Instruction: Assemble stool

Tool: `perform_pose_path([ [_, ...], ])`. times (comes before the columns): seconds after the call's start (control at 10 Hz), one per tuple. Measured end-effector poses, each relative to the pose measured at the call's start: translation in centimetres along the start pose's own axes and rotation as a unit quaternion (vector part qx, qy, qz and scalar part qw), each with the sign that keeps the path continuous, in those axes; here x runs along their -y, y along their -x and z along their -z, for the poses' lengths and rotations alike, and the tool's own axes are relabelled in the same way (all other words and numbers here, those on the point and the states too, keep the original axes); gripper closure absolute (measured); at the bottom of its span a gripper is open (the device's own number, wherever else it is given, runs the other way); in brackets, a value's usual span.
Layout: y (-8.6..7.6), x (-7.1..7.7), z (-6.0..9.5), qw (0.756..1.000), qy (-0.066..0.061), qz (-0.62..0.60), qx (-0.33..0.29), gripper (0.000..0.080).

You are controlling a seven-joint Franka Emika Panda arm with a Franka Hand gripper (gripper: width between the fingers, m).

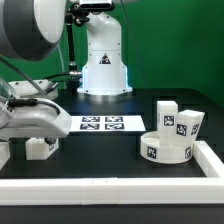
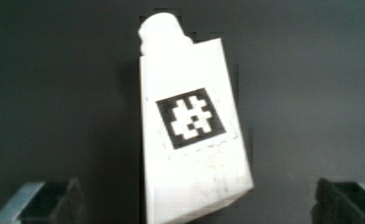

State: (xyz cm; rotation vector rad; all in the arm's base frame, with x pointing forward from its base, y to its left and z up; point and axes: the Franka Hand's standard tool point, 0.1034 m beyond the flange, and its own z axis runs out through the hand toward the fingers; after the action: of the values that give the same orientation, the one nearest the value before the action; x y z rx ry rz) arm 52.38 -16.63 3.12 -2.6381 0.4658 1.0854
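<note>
The gripper (image 2: 197, 203) hangs spread wide, its fingers (image 2: 44, 200) clear on either side of a tagged white leg (image 2: 193, 120) at the exterior view's left. The round seat (image 1: 165, 150) and two more legs (image 1: 186, 125) sit well apart from it, at the exterior view's right.

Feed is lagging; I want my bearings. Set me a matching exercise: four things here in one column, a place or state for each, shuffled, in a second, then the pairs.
1. white plastic round disc seat
2. white plastic blocky leg under the wrist
3. thin flat white marker board
4. two-finger gripper

A. flat, in front of the arm's base
B. open, holding nothing
C. at the exterior view's right, beside the white border rail
D. between the spread fingers, not gripped

Pairs: 1-C, 2-D, 3-A, 4-B
</note>
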Motion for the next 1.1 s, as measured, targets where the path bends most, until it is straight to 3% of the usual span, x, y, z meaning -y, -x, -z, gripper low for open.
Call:
perform_pose_path([
  [0.1, 0.0, -0.3, -0.3, 1.000, 0.013, -0.009, 0.006, 0.0151],
  [0.4, -0.2, -0.3, -1.5, 0.999, 0.027, -0.017, 0.016, 0.0151],
  [0.9, -0.3, -0.1, -2.2, 0.999, 0.035, -0.017, 0.003, 0.0182],
  [1.1, -0.5, -0.5, -2.8, 0.999, 0.035, -0.018, 0.000, 0.0468],
])
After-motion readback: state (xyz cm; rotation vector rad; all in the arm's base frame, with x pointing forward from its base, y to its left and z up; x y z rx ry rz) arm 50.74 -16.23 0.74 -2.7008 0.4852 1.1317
